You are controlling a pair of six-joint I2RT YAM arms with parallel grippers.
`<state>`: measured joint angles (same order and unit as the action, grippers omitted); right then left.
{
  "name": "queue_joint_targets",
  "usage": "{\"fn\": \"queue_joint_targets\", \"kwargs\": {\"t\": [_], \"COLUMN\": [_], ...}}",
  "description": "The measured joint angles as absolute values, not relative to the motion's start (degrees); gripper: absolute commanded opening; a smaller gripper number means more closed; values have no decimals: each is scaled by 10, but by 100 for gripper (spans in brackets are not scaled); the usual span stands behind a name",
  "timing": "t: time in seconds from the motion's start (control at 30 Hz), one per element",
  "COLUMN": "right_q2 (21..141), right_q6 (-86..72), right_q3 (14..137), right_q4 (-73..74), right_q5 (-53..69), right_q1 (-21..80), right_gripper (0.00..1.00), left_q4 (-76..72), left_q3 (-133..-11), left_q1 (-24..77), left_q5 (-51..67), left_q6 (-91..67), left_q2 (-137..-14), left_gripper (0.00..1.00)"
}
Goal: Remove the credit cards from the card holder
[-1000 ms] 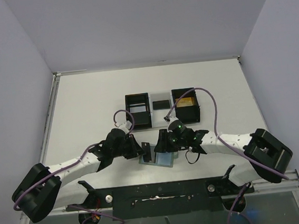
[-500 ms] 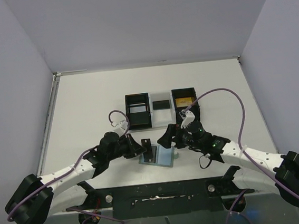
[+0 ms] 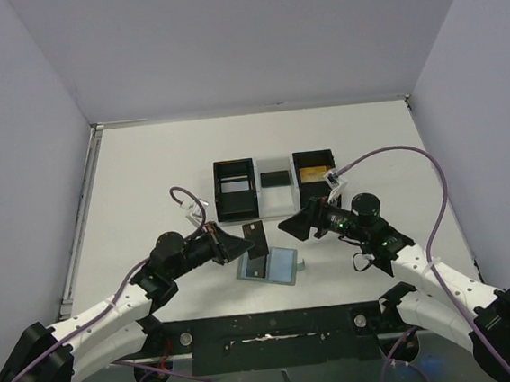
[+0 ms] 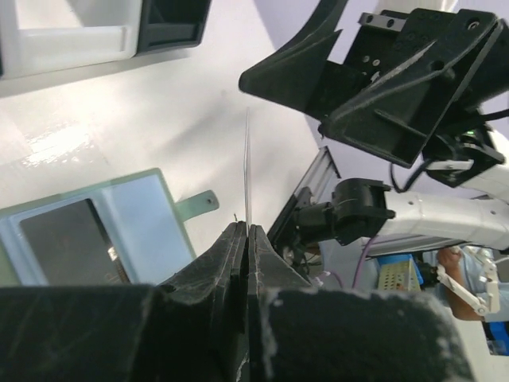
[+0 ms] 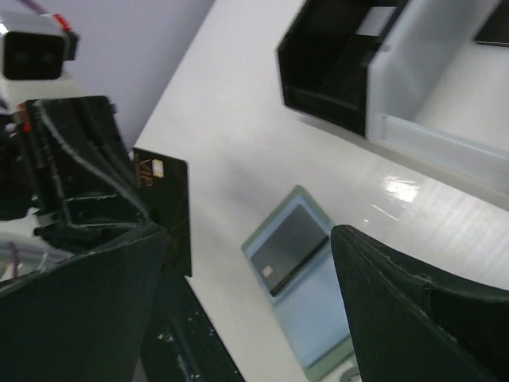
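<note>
Since a second ago both arms have drawn back from the card holder [image 3: 280, 266]. The left gripper [image 3: 245, 242] has lifted a black card [image 3: 255, 237] out of it, and the right gripper [image 3: 296, 223] has swung off to the right with its fingers spread wide and nothing between them. The thin, stiff card, with a small metallic chip near one corner, stands on edge well above the holder, pinched tight in the left claw.

The holder is a flat teal-grey bifold lying open near the front middle of the table [image 3: 146, 183], its pale blue pockets up and a small rounded tab [image 4: 199, 205] at one side. A second dark card [image 4: 67, 245] sits in one pocket.

The table is smooth, white and glossy, walled on three sides in pale lilac.

Further back stand two square black boxes [image 3: 236, 191], with a pale tray [image 3: 276, 193] between them that holds a flat black piece [image 3: 275, 178]. A gold-orange card [image 3: 315, 175] lies in the right box.
</note>
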<state>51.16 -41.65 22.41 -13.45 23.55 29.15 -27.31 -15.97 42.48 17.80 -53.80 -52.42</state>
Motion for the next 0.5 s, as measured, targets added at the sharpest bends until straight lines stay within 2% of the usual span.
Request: {"fn": "queue_joint_targets", "kwargs": {"t": [0.17, 0.5], "right_q2": [543, 623], "right_q6": [-472, -520], "right_q3": [207, 208], "right_q4": [-250, -347], "right_q5": [327, 389], "right_q1": [303, 349], "right_gripper": [76, 47], "left_q4": [-358, -444], "left_q3": [-130, -125], "left_q1": [425, 426], "left_q5": [191, 225], "left_q6": [-571, -601], "left_q2": [-522, -545], "left_gripper": [0, 0]}}
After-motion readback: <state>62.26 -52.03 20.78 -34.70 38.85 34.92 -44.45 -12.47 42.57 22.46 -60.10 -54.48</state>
